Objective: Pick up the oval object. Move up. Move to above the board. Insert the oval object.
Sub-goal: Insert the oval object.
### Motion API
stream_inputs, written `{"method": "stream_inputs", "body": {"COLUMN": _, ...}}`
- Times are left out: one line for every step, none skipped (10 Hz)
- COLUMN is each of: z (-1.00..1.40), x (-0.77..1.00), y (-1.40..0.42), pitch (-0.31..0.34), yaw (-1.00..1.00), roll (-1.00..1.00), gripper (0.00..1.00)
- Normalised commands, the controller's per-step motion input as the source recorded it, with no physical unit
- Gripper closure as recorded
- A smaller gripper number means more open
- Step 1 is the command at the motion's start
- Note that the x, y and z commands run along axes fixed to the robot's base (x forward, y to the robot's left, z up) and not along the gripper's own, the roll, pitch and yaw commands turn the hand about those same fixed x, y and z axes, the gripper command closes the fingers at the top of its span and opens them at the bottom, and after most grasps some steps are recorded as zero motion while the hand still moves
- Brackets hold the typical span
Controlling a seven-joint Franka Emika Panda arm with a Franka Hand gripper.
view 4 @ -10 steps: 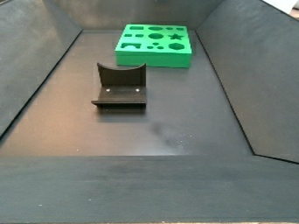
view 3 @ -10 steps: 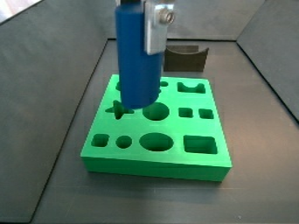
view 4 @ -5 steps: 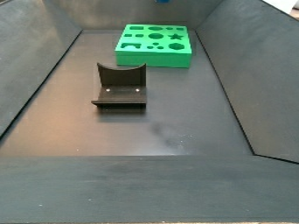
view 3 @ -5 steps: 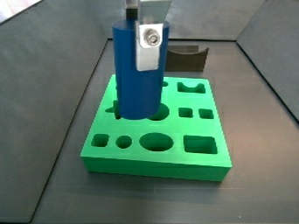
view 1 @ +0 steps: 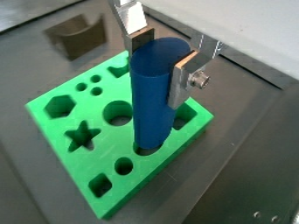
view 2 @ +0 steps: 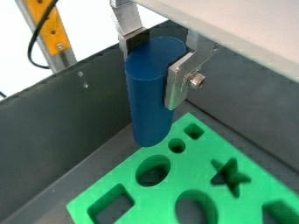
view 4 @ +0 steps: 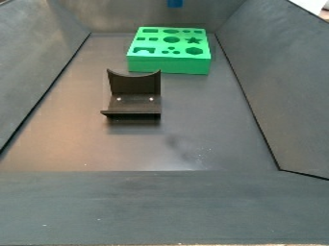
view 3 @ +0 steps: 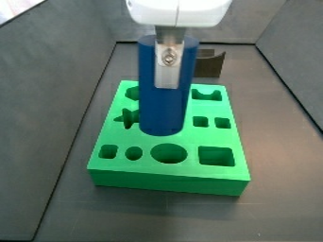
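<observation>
Standing upright, the smooth, slim blue oval object point(view 1: 159, 94) was pinched between the jaws of the gripper point(view 1: 162, 59). Its lower end was seen well above the green board point(view 1: 70, 159).

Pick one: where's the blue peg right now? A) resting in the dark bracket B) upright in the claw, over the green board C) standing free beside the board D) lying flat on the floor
B: the blue peg stands upright, clamped in the claw, with its lower end well above the green board.
</observation>
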Motion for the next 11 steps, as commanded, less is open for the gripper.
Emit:
{"method": "stream_inputs", "body": {"z": -0.15, "x": 0.27, "y": 0.0, "pitch": -0.019, "yaw": -0.81, "roll": -0.04, "gripper": 1.0}}
{"method": "stream_inputs", "body": {"z": -0.19, "x": 0.34, "y": 0.0, "pitch": -0.014, "yaw": -0.77, "roll": -0.03, "gripper": 1.0}}
{"method": "stream_inputs", "body": {"z": -0.2, "x": 0.34, "y": 0.01, "pitch": -0.013, "yaw": -0.71, "roll": -0.02, "gripper": 1.0}}
{"method": "stream_inputs", "body": {"z": -0.2, "x": 0.15, "y": 0.05, "pitch": 0.0, "yaw": -0.6, "roll": -0.01, "gripper": 1.0}}
{"method": "stream_inputs", "body": {"z": -0.18, "x": -0.09, "y": 0.04, "pitch": 0.0, "yaw": -0.31, "roll": -0.01, "gripper": 1.0}}
{"method": "stream_inputs", "body": {"z": 0.0, "x": -0.15, "y": 0.0, "pitch": -0.014, "yaw": -0.16, "roll": 0.0, "gripper": 1.0}}
{"method": "stream_inputs", "body": {"z": -0.02, "x": -0.05, "y": 0.0, "pitch": 0.0, "yaw": 0.0, "roll": 0.0, "gripper": 1.0}}
{"method": "stream_inputs", "body": {"z": -0.14, "x": 0.0, "y": 0.0, "pitch": 0.0, "yaw": 0.0, "roll": 0.0, "gripper": 1.0}}
{"method": "stream_inputs", "body": {"z": -0.16, "x": 0.0, "y": 0.0, "pitch": 0.0, "yaw": 0.0, "roll": 0.0, "gripper": 1.0}}
{"method": "stream_inputs", "body": {"z": -0.15, "x": 0.0, "y": 0.0, "pitch": 0.0, "yaw": 0.0, "roll": 0.0, "gripper": 1.0}}
{"method": "stream_inputs", "body": {"z": -0.13, "x": 0.0, "y": 0.0, "pitch": 0.0, "yaw": 0.0, "roll": 0.0, "gripper": 1.0}}
